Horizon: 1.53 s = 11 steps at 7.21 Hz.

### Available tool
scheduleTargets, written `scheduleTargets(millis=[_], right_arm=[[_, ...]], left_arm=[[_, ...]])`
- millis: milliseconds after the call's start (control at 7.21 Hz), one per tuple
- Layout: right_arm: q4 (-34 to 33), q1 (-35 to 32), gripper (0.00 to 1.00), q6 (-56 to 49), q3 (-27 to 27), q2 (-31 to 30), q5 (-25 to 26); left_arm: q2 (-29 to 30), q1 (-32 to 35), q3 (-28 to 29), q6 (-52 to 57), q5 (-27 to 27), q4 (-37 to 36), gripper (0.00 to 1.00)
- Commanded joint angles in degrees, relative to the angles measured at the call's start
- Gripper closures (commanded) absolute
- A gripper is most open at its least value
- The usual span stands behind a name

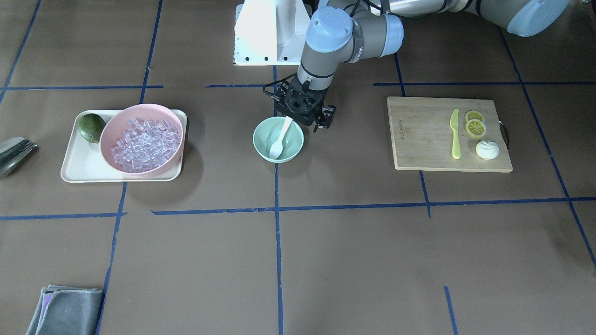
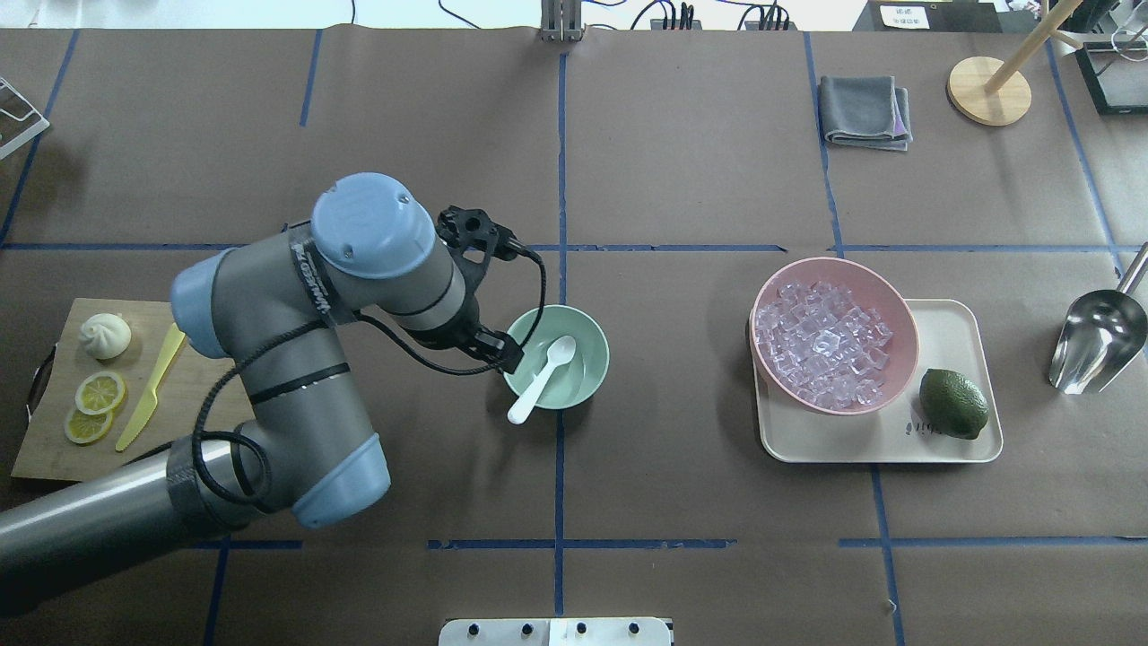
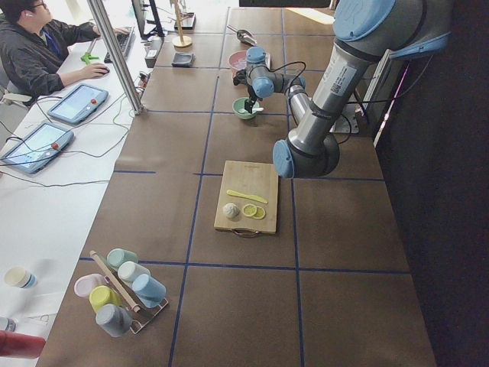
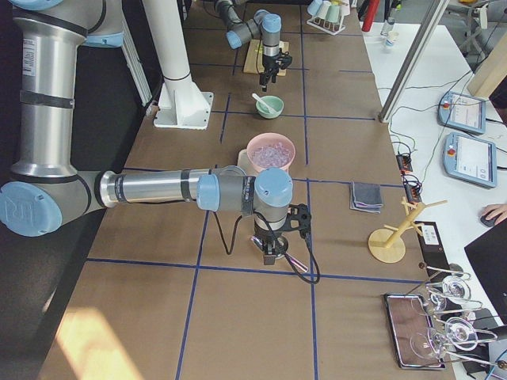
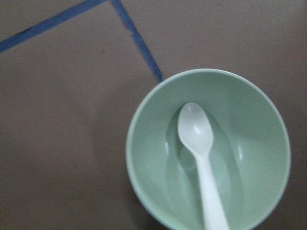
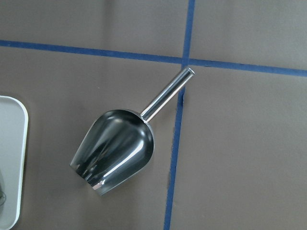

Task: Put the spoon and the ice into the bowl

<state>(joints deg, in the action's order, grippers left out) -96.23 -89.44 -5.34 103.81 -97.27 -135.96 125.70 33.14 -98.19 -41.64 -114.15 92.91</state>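
The white spoon (image 1: 278,140) lies in the mint-green bowl (image 1: 261,142) at the table's middle, scoop down inside and handle leaning over the rim; the left wrist view shows the spoon (image 5: 199,143) from straight above. My left gripper (image 1: 303,118) hovers just above the handle end at the bowl's rim, jaws apart and holding nothing. The ice (image 2: 825,345) is a heap of clear cubes in the pink bowl (image 2: 900,305). My right gripper (image 4: 270,249) shows only in the exterior right view, above a metal scoop (image 6: 115,151); I cannot tell whether it is open or shut.
The pink bowl and a lime (image 2: 953,404) sit on a cream tray (image 2: 951,318). A cutting board (image 1: 419,135) holds a yellow-green knife (image 1: 455,135), lemon slices (image 1: 475,126) and a white bun (image 1: 487,149). A grey cloth (image 2: 865,109) lies at the far side.
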Motion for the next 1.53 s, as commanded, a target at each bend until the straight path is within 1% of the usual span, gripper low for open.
scheduleTargets(millis=[0,139,277,416,555,693,832,971,1109,1248,1387], right_arm=[[0.1,1.2,0.00,3.3,0.2,2.2,-1.9],[0.2,2.0,0.00,4.4,0.4,3.4,-2.2],[0.2,2.8,0.00,4.6,1.9,3.4,-2.2],[0.2,3.8,0.00,4.8,4.4,3.6,-2.0],[0.1,5.9,0.00,5.8,5.6,5.7,-1.9],[0.1,8.2,0.01,11.2,5.8,9.0,-1.8],[0.1,10.7,0.01,18.2,5.9,11.4,-1.6],[0.1,12.6,0.01,22.1,6.0,13.2,-1.5],[0.0,13.8,0.01,24.4,7.4,14.2,-1.4],[0.1,15.2,0.01,28.9,8.4,14.7,-1.6],[0.1,17.4,0.01,31.3,8.7,17.4,-1.5]], left_arm=[[-7.4,11.2,-1.4,10.5,-9.5,-0.4,0.00],[-11.8,16.5,-2.9,13.9,-11.8,-0.4,0.00],[-17.0,22.8,-3.8,14.1,-16.1,-0.3,0.00],[-21.0,28.8,-4.2,16.4,-19.3,-0.2,0.00],[-25.7,34.5,-4.9,26.1,-20.4,-0.4,0.00],[-29.8,39.2,-4.7,32.9,-22.1,-0.4,0.00],[-34.9,43.0,-5.0,34.1,-22.4,-0.2,0.00],[-37.6,47.6,-4.8,34.1,-22.4,-0.2,0.00],[-40.4,49.9,-5.2,34.2,-22.5,-0.1,0.00],[-40.9,51.1,-4.8,38.5,-22.5,-0.4,0.00],[-41.7,53.8,-3.9,48.1,-22.4,-2.7,0.00]])
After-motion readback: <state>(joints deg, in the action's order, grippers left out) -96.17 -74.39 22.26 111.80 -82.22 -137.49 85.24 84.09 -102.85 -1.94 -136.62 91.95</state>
